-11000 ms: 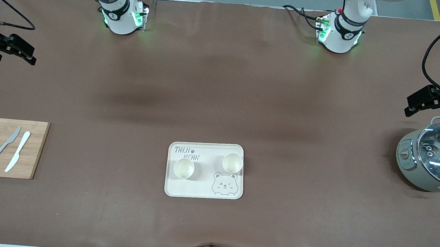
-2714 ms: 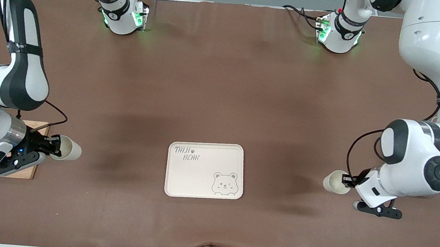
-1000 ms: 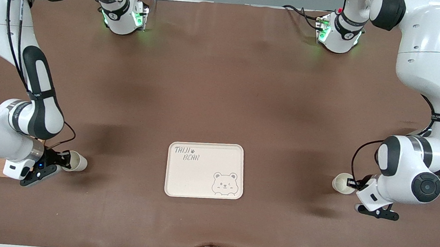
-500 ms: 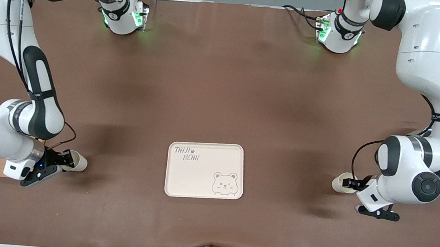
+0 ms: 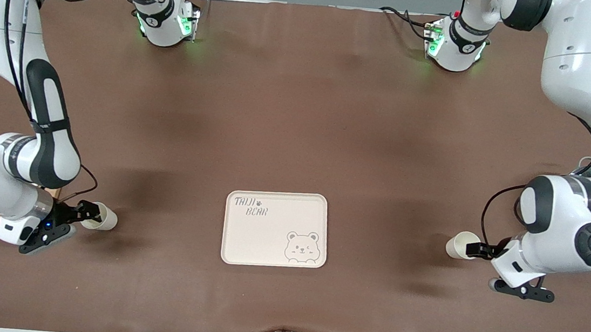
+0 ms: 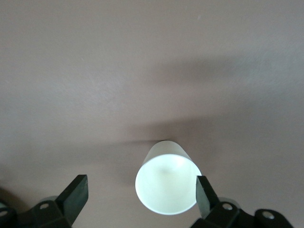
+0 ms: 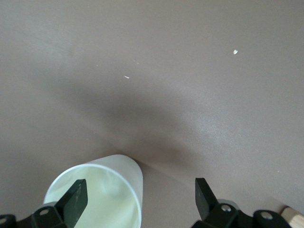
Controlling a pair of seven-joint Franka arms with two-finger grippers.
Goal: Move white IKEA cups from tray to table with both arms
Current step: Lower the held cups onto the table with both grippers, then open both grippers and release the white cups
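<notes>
The release step was done. The left claw stood open, drawn up off one cup on the bench; the right claw gaped likewise, drawn off the other cup. The tray lay bare midway between both claws. A second before, both claws had been clamped on the cups. Next, each arm probably needed to move further away without tipping its cup.
</notes>
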